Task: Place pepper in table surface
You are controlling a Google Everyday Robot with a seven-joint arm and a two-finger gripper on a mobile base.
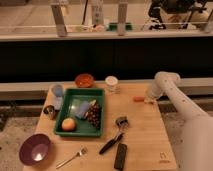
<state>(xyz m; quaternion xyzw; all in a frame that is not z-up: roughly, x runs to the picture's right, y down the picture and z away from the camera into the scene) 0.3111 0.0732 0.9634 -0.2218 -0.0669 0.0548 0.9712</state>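
- We see the tool (149,100) low at the far right edge of the tabletop (142,136).
- Pepper (138,99) lies on the tabletop, its right end at the tool.
- We can't tell the tool's opening, or whether it has hold of the pepper.
- Green tray (80,131) sits well to the left.

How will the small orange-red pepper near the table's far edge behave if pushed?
The small slender orange-red pepper looks light, so a nudge would likely slide it. Its tapered shape may make it roll in a curve. Beside the gripper, near the edge of the light wooden table surface, it might fall off.
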